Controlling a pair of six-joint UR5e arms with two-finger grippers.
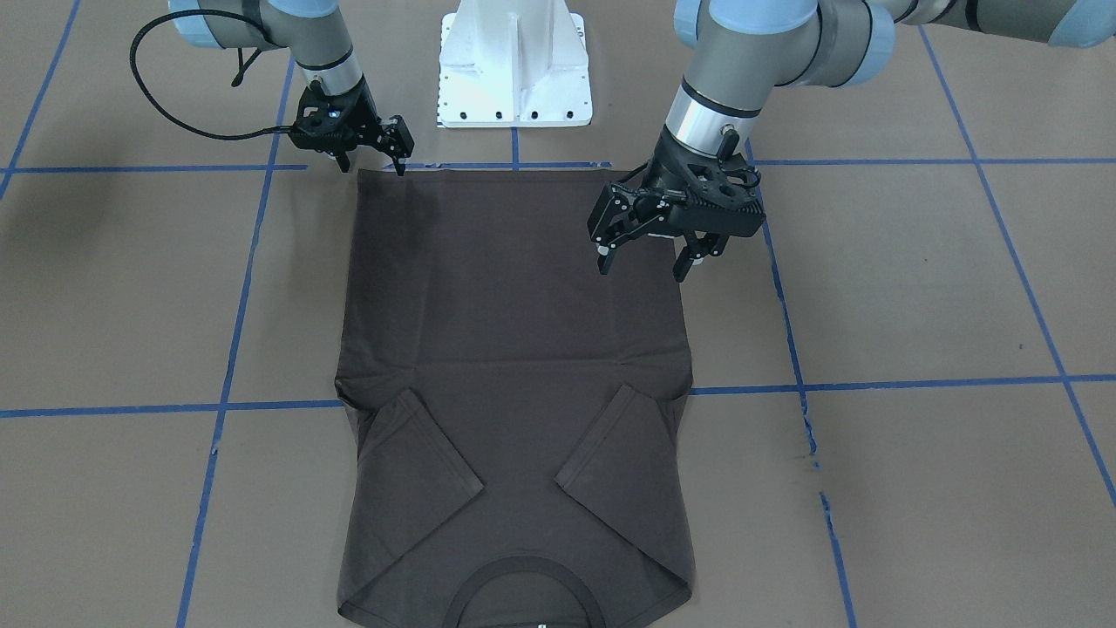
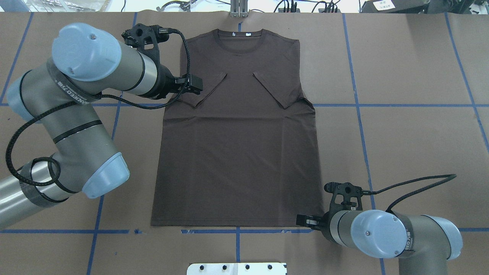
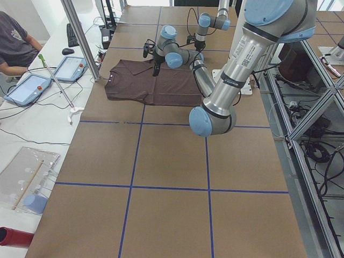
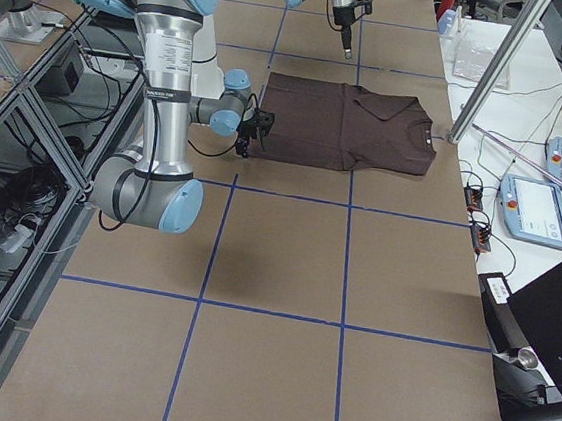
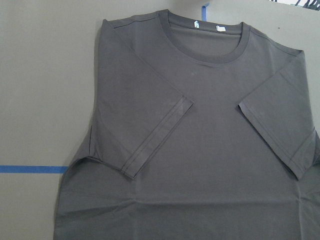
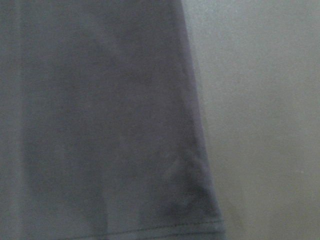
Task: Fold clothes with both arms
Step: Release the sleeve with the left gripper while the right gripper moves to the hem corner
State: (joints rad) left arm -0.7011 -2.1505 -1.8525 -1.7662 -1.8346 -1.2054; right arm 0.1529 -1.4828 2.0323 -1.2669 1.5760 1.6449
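While T-shirt [image 1: 514,349] lies flat on tabletop [image 1: 915,279], right gripper [image 1: 373,161] jaws stand apart at near hem corner, left gripper [image 1: 643,262] jaws apart above cloth; mismatched pinches would likely skew fold.

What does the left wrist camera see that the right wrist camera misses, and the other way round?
Of the dark brown-grey cotton T-shirt, only the left wrist view shows the round ribbed collar, tiny white neck labels, both folded-in short sleeves and a strip of blue tape. Only the right wrist view shows, blurred and close, the bottom hem corner. Both show the shirt lying on the brown table.
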